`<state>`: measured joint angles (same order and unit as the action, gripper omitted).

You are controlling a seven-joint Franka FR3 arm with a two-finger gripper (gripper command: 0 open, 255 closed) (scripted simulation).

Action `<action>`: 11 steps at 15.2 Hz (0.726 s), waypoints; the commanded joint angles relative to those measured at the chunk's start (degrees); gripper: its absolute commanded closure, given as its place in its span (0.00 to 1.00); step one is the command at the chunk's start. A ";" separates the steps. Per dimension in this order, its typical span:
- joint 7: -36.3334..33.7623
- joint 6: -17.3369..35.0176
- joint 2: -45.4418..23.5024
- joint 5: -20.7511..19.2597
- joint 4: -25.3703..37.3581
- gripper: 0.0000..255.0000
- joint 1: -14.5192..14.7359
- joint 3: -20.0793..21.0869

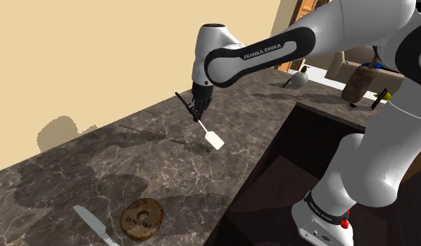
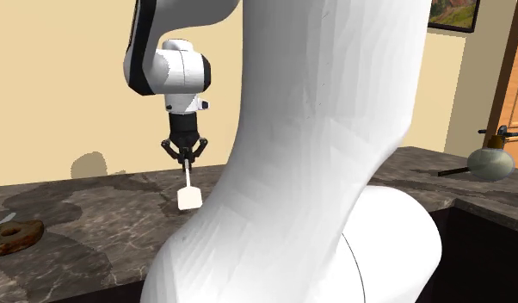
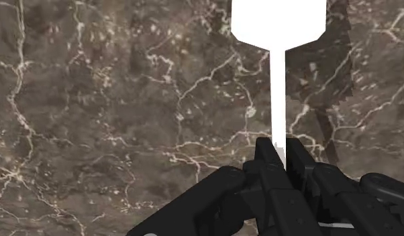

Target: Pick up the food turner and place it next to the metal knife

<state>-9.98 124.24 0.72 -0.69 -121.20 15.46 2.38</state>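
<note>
The food turner (image 1: 212, 137) is white, with a thin, black-ended handle and a flat square blade. It hangs roughly level above the dark marble counter (image 1: 146, 154), clasped by its handle in my black gripper (image 1: 197, 114). The second exterior view shows the gripper (image 2: 187, 158) shut on the handle with the turner's blade (image 2: 188, 197) in front of it. In the wrist view the fingers (image 3: 268, 161) pinch the handle and the turner (image 3: 278, 40) points away from them. The metal knife (image 1: 94, 225) lies at the counter's near end, at the shoulder view's lower left.
A brown ring-shaped object (image 1: 141, 216) lies right beside the knife. A round grey pot (image 1: 298, 79) and a brown jar (image 1: 359, 82) stand at the far end. A dark sunken basin (image 1: 300, 161) borders the counter on the shoulder view's right.
</note>
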 commanded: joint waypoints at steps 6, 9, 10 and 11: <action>-9.64 0.88 4.94 0.08 -5.94 1.00 4.57 5.04; -13.80 0.88 6.16 0.30 -7.21 1.00 6.49 7.41; -15.21 0.85 6.46 0.37 -7.50 1.00 7.15 8.21; -16.62 0.82 6.71 0.45 -7.73 1.00 7.80 9.03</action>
<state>-25.17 124.86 7.13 -0.30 -128.42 22.64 10.64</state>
